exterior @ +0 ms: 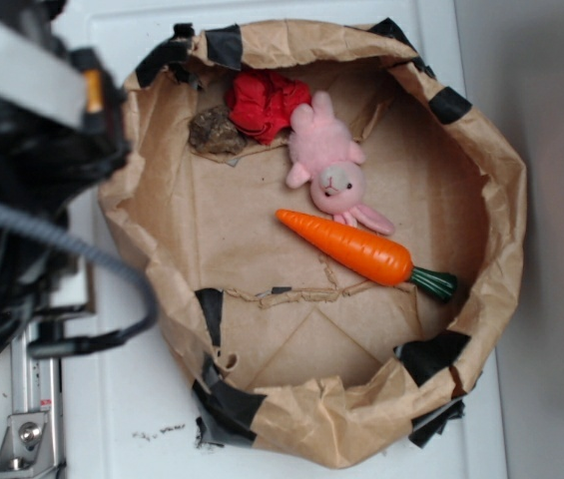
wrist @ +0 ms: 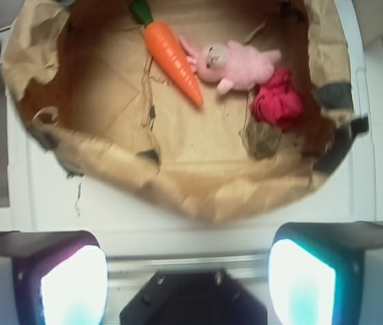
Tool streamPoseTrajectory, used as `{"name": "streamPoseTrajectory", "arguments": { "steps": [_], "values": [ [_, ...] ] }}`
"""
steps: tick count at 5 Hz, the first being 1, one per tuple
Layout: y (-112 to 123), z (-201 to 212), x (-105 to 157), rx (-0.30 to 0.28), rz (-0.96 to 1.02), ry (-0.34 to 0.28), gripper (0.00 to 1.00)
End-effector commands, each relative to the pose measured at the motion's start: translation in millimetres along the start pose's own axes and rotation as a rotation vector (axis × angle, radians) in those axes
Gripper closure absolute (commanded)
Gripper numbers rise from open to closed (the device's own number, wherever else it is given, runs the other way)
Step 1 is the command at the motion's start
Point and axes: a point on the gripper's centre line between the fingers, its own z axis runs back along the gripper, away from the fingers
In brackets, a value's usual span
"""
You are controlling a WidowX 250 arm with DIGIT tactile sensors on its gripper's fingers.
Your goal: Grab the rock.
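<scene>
A brown paper bag (exterior: 481, 170) with its rim rolled down and patched with black tape (exterior: 224, 45) sits on the white desk (exterior: 127, 419), forming a shallow basin; the things all lie on its paper floor. The rock (exterior: 216, 132), a small lumpy brown-grey stone, rests near the bag's far-left wall in the exterior view, touching or just beside the red cloth lump (exterior: 266, 102); in the wrist view the rock (wrist: 264, 139) shows blurred, just below the red cloth lump (wrist: 277, 103) and close to the bag's right-hand wall. The pink plush bunny (exterior: 327, 163) lies on the other side of the red lump, touching it, face up with its ears pointing toward the carrot; the orange toy carrot (exterior: 349, 247) lies diagonally across the middle of the bag floor, its green stalk (exterior: 433, 283) toward the near-right wall, its body just beside the bunny's ears.

The gripper (wrist: 188, 277) hangs outside the bag, above the bare desk by the bag's rim, well apart from the rock; its two pale fingers (wrist: 72, 284) stand wide apart at the lower corners of the wrist view with nothing between them. In the exterior view the dark arm (exterior: 22, 180) fills the left edge, blurred, with a grey cable (exterior: 62, 244) looping across the bag's left rim.
</scene>
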Motion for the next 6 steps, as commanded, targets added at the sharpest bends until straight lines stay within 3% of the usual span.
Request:
{"name": "streamPoseTrajectory", "arguments": {
  "steps": [1, 2, 6],
  "values": [
    [-7.5, -32.6, 79.5, 0.122, -0.106, 0.044, 0.0],
    [-11.0, -75.6, 74.1, 0.184, -0.229, 0.203, 0.0],
    [-11.0, -75.6, 74.1, 0.184, -0.229, 0.203, 0.0]
  ]
}}
